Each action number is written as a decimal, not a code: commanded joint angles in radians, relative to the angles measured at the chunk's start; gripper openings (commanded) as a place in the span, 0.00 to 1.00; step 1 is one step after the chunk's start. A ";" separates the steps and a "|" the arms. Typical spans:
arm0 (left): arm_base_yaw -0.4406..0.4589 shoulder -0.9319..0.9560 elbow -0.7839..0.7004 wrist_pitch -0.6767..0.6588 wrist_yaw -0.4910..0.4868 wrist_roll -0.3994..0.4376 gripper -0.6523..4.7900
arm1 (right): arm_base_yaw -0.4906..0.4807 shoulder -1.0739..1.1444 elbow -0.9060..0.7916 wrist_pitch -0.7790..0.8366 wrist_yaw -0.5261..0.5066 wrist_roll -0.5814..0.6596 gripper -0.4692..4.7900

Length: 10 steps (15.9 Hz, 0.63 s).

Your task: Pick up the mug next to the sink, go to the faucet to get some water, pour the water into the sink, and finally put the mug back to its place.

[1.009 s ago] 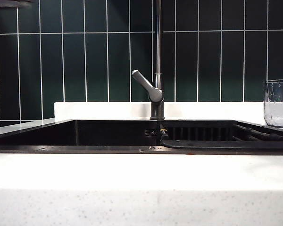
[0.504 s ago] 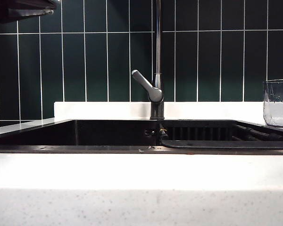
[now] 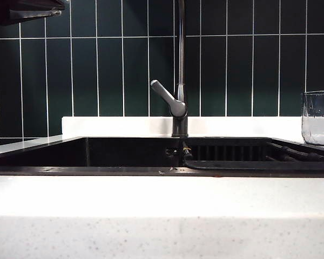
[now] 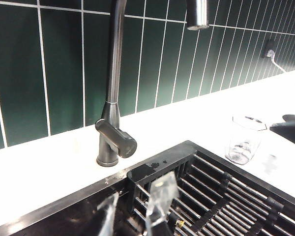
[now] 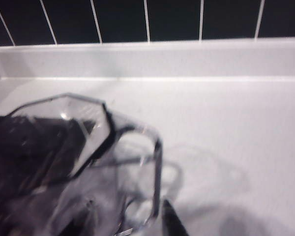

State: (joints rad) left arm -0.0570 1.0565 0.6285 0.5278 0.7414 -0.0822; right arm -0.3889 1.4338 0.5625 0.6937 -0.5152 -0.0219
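The step in hand is, I judge, the pick-up. The mug (image 3: 318, 117) stands upright on the white counter (image 3: 162, 197) at the sink's (image 3: 124, 154) far rim, at about 3 o'clock from the faucet (image 3: 179, 81) in the exterior view, and nothing is lifted yet.

My right gripper (image 4: 285, 128) is, I take it, the dark shape on the counter just beside the mug in the left wrist view. In its own blurred view the mug fills the near field, with one dark fingertip (image 5: 171, 222) beside its wall. Those fingers stand partly apart, but I cannot tell whether they touch the glass.

My left gripper (image 4: 133, 212) hangs high on the open basin's side of the sink. Its clear fingers (image 4: 160, 199) are a little apart and empty. In the exterior view only that arm's dark bulk shows, at 10 o'clock from the faucet.

To do this well, I should have the right fingers spread wider than the mug before closing, one on each side of it. The glass is faceted and slightly tapered, so I judge it slick. I would take it low, near the thick base, and square to two opposite facets. I would close gently, so it does not skate across the counter or tip. Then I would lift it straight up before swinging toward 9 o'clock under the spout (image 4: 197, 14).
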 commanded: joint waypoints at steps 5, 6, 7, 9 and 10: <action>0.000 -0.003 0.027 0.012 0.007 0.003 0.29 | -0.001 0.109 0.040 0.045 0.019 -0.103 0.55; 0.000 -0.003 0.033 0.013 0.007 0.003 0.29 | -0.001 0.127 0.040 0.064 0.020 -0.103 0.60; 0.000 -0.003 0.035 0.011 0.007 0.003 0.29 | -0.001 0.146 0.041 0.086 0.020 -0.103 0.61; 0.000 -0.003 0.036 0.011 0.007 0.003 0.29 | -0.001 0.188 0.048 0.114 0.024 -0.103 0.61; 0.000 -0.003 0.036 0.011 0.007 0.004 0.29 | -0.001 0.208 0.048 0.139 0.024 -0.103 0.61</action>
State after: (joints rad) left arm -0.0570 1.0565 0.6598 0.5274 0.7422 -0.0818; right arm -0.3893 1.6344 0.6056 0.7910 -0.4931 -0.1226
